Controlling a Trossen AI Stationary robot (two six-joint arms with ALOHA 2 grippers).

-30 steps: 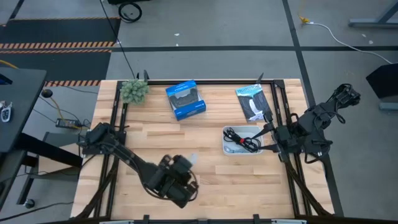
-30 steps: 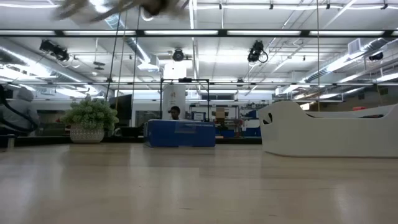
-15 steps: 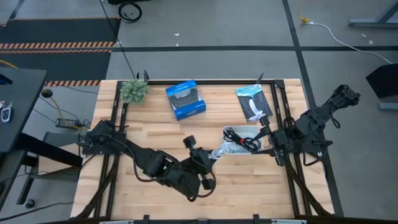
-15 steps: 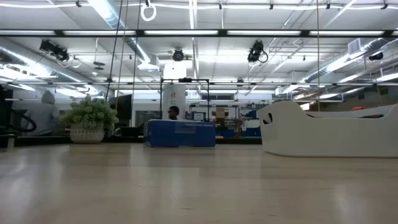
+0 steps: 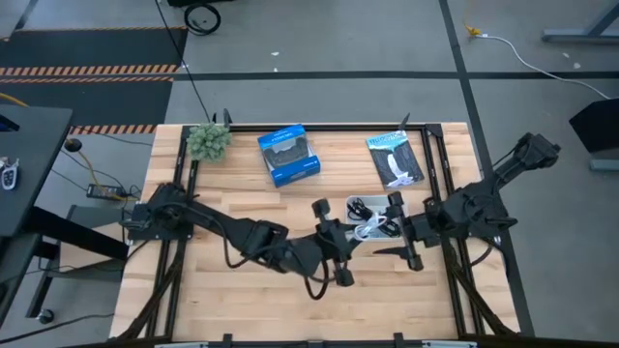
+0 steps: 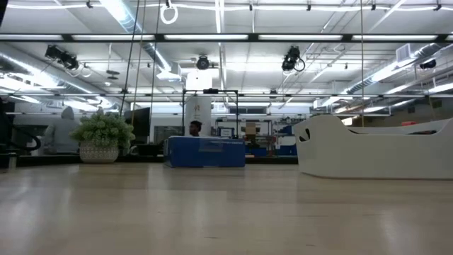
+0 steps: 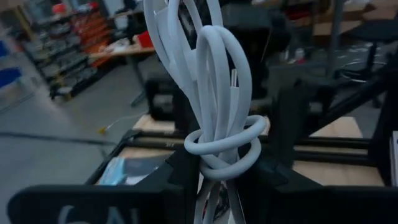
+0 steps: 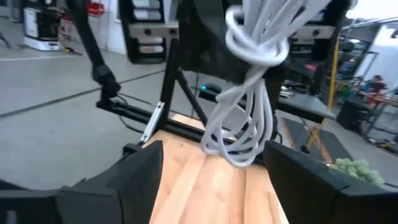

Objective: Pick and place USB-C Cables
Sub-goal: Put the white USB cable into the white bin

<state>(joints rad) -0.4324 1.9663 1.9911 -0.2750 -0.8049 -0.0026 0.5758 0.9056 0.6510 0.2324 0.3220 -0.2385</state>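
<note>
1. The pale wooden plank surface (image 5: pixel 242 290) carries a blue rectangular box (image 5: pixel 288 155), a small green potted plant (image 5: pixel 208 141) and a flat black-and-white packet (image 5: pixel 395 159) along its far edge, all well clear of the working zone near the white shallow tray (image 5: pixel 360 235).
2. The left end effector (image 5: pixel 350 238) reaches across to the tray's near edge and is clamped on the pale blue-grey bundled USB-C cable (image 7: pixel 217 118). It grips the bundle low and lets the loops hang free, probably so the knotted wrap keeps it together for the drop.
3. The right end effector (image 5: pixel 398 230) sits at the tray's other side with its fingers (image 8: pixel 305 180) spread wide, holding nothing and facing the dangling bundle, perhaps ready to receive or steady it.
4. A thin black bundled cable (image 5: pixel 360 207) lies in the tray.
5. Much is hidden:
   - the arms cover the tray's edges, so other cables there cannot be counted;
   - the low view shows neither end effector;
   - whether the bundle touches the tray is unclear.
</note>
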